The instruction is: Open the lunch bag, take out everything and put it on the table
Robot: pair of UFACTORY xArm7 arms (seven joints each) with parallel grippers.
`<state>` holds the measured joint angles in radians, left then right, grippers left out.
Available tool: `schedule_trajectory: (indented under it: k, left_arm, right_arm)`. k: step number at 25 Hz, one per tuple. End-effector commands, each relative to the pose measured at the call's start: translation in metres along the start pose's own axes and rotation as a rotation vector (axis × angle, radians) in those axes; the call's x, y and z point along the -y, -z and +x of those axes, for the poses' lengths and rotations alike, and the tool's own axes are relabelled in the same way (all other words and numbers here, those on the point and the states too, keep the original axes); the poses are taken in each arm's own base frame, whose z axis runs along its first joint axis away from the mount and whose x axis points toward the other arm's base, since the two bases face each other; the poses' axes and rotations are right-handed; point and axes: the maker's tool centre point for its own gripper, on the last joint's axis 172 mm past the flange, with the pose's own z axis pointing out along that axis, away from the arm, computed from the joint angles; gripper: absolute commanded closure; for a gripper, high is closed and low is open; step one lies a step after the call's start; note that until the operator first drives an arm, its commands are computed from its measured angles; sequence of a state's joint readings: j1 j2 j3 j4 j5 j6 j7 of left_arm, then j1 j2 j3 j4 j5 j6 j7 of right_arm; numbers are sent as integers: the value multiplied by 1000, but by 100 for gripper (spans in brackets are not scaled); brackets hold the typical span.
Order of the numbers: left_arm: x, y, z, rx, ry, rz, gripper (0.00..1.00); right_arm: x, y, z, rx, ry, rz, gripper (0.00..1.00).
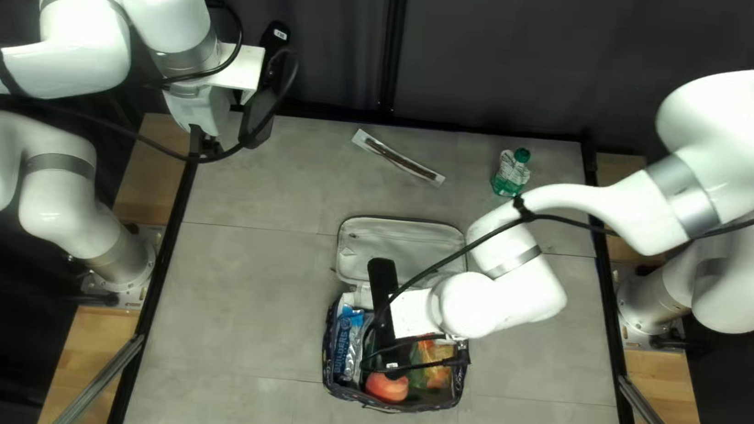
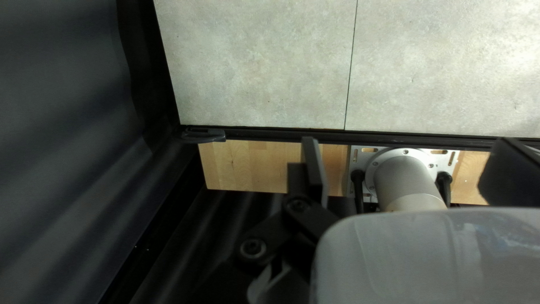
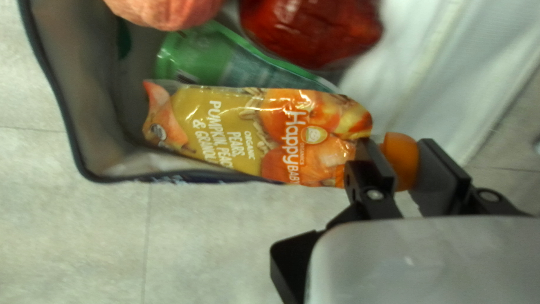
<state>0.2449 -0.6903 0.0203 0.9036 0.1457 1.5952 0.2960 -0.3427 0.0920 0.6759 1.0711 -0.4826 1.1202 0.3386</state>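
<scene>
Lunch bag (image 1: 329,359): lid folded back, standing on the table (image 1: 253,276) toward its near edge, holding a blue wrapped bar (image 1: 347,337), a reddish fruit (image 1: 386,386), a green pouch (image 3: 219,63) and a yellow-orange pouch (image 3: 253,135). Right gripper (image 3: 398,160): at the bag's open mouth, jaws pinching the yellow-orange pouch by its orange cap (image 3: 398,152). Left gripper (image 2: 405,143): jaws spread wide, raised over the table's far left corner; a small bottle (image 1: 510,173) and a wrapped stick (image 1: 399,157) lie beyond the bag.

The pouch (image 3: 253,135) is yellow and orange (cap (image 3: 400,154) orange too). The bag (image 1: 402,242) is grey-lined, the bottle (image 1: 510,173) green.
</scene>
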Motion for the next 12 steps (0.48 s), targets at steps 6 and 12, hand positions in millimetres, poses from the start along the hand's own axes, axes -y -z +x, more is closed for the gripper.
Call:
schedule_trajectory:
  k: [6,12]
  left_arm:
    - [0,0,0,0,0,0,0]
    - [0,0,0,0,0,0,0]
  right_arm:
    - [-19,80,0,-11,24,-213,100]
    - [-25,115,18,-3,51,-305,100]
